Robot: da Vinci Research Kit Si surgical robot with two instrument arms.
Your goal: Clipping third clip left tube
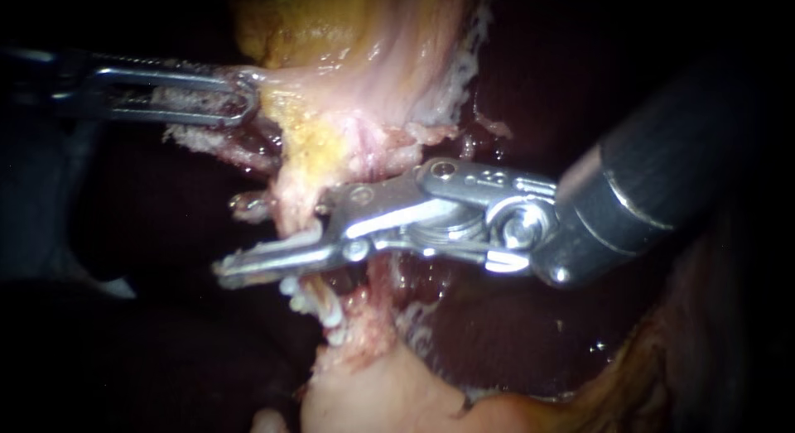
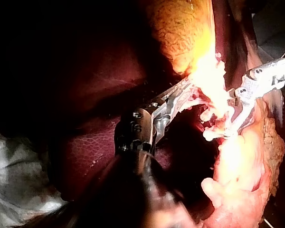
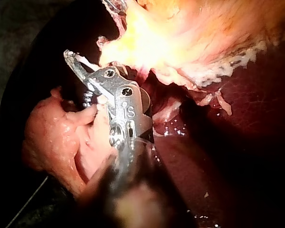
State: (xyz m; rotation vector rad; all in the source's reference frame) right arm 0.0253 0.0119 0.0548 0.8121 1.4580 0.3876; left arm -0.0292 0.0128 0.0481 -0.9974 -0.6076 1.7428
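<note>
**Jaws astride the tube: slipping and crowding to guard against**

Reaching in with the right instrument [image 1: 277, 244], jaws parted and straddling the tube [image 1: 360, 317], one in front, the other seemingly behind, just above two white clips [image 1: 319, 305]. Not yet squeezed home, judging by the gap seen from the left wrist. Gripping with the left instrument [image 1: 242, 102], jaws clenched on a fringe of tissue at the gallbladder [image 1: 348, 44] edge, drawing it sideways and holding the tube stretched over the dark liver [image 1: 497, 317].

Could go wrong several ways:

- Closing with the tube only partly between the jaws, the middle of the far jaw being hidden behind tissue: likely a clip biting half the width and leaking.
- Firing too close to the clips below: risk of overlapping them or knocking them loose.
- Losing the left hold on that thin fringe: a slack tube, sliding out of the jaws.
- Tugging the right instrument sideways once closed: possible tearing of the tube.
</note>
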